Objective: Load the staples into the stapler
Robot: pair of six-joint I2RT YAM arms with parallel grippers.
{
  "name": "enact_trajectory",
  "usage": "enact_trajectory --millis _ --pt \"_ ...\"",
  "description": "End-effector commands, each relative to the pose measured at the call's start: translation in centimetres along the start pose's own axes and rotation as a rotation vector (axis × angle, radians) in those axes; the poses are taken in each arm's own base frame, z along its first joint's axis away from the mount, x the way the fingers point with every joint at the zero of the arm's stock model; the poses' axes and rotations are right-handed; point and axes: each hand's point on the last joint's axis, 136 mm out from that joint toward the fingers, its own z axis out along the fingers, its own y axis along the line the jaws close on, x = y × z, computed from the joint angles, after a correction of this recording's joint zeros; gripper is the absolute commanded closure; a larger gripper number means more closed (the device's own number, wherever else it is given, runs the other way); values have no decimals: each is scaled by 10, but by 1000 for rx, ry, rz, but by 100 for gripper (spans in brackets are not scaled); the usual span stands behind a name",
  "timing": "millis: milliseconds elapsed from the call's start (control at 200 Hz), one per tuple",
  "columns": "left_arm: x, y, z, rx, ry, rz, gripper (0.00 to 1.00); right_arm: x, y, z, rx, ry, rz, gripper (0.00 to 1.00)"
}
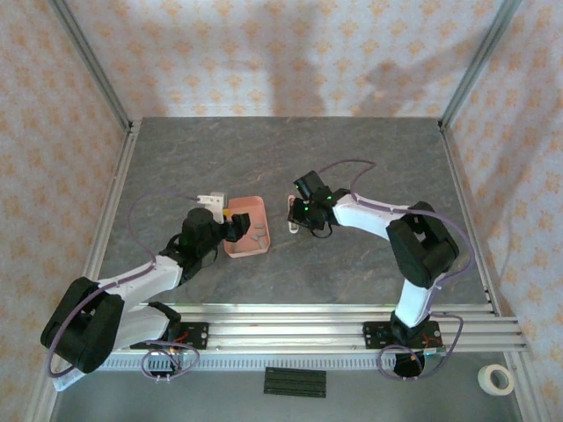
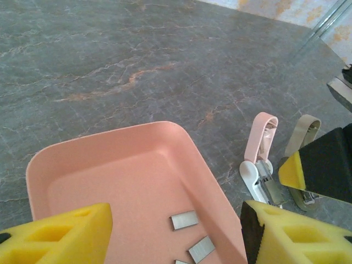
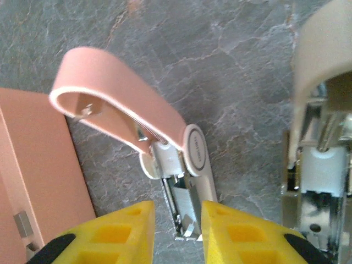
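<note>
Pickup pends: the left gripper [image 2: 173, 231], jaws spread, must drop onto one of the staples [image 2: 184, 220] at lower centre. The right gripper [image 3: 176, 231] straddles the opened stapler [image 3: 121, 104]; whether it pinches I cannot tell.

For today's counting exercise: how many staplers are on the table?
2: the pink stapler just right of the tray, the beige stapler right of that. None seems hidden.

Grey staples [image 2: 184, 220] lie in the pink tray [image 2: 110, 181], with the opened stapler [image 2: 259, 148] just beside its right rim
</note>
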Motion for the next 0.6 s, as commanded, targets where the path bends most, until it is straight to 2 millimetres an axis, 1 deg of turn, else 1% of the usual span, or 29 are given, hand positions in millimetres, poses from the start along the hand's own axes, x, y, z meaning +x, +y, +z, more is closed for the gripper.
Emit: enact_trajectory --millis 0,140,300,345,405,521,596 --pt "-11 -11 -1 30 -4 53 36 -8 13 -11 -78 -31 24 72" --pt "-12 -10 1 17 3 50 36 -6 7 -10 -73 -10 28 71" --pt "-20 -8 5 -7 -4 67 36 -8 1 -9 -86 16 43 71" --pt "-24 -8 7 -12 -1 81 36 -9 2 -11 -90 14 37 71" --pt "-29 -11 11 -9 -4 103 36 -10 2 -12 -85 14 30 71" --pt "-36 -19 22 17 19 166 36 -11 -4 -12 -57 1 32 71" --pt "-39 -24 27 36 32 190 36 -11 -3 -12 -64 3 36 72"
